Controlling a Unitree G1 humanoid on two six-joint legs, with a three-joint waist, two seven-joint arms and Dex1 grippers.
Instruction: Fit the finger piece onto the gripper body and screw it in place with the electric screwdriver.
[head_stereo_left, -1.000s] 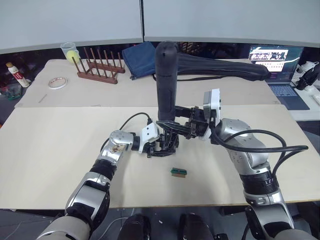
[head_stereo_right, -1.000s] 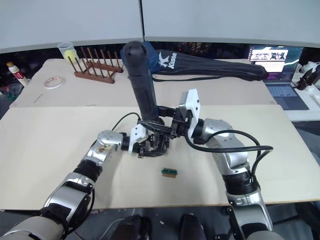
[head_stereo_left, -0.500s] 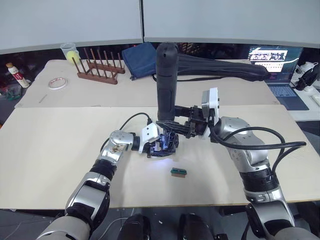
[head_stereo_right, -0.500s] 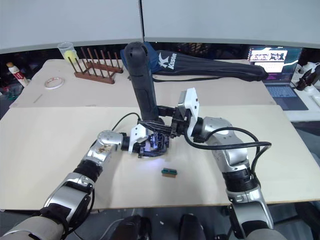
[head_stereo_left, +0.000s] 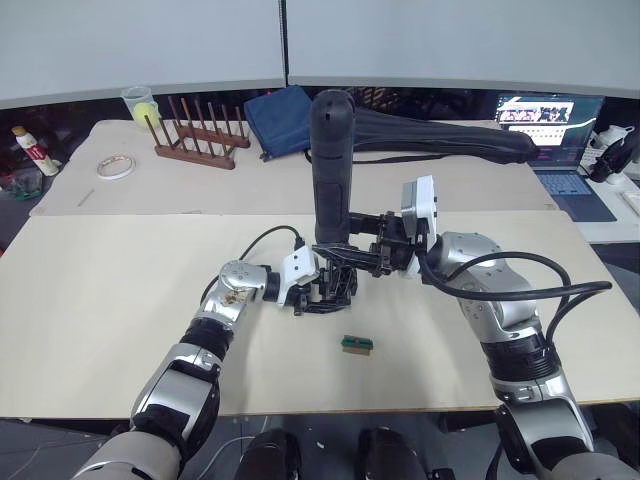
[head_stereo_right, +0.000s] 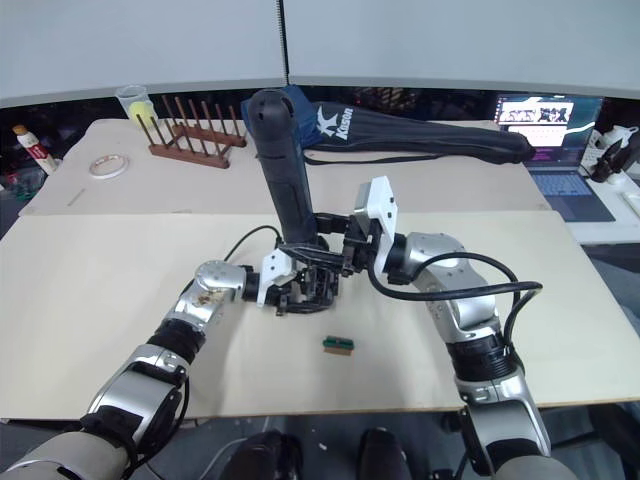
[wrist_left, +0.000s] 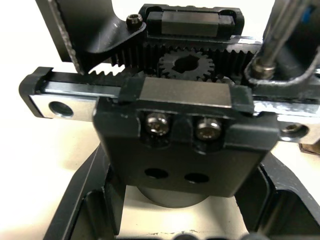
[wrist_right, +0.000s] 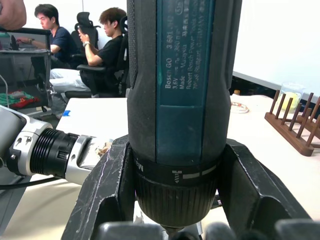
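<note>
Half a second ago a bluish light glowed at the tip of the electric screwdriver (head_stereo_left: 331, 170); it is now out, and the tool stands a little straighter over the gripper body (head_stereo_left: 331, 285). In my judgement one driving burst has ended — either that screw is seated or the bit is being re-set.

The right gripper (wrist_right: 172, 200) has its jaws clamped round the screwdriver's collar, holding it upright. The left gripper (head_stereo_left: 322, 292) pins the gripper body against the tabletop (head_stereo_left: 120, 290), jaws pressed on its base. In the left wrist view the metal bit (wrist_left: 280, 35) comes down at the body's rail end; two screw heads (wrist_left: 156, 123) show on the front block. The finger piece cannot be told apart from the body from here.

The tabletop is pale board; a small green block (head_stereo_left: 356, 344) lies just beside the work. Behind: a wooden peg rack (head_stereo_left: 200, 140), tape roll (head_stereo_left: 115, 166), black bag (head_stereo_left: 450, 135), laptop (head_stereo_left: 555, 125) — and seated people in the right wrist view.
</note>
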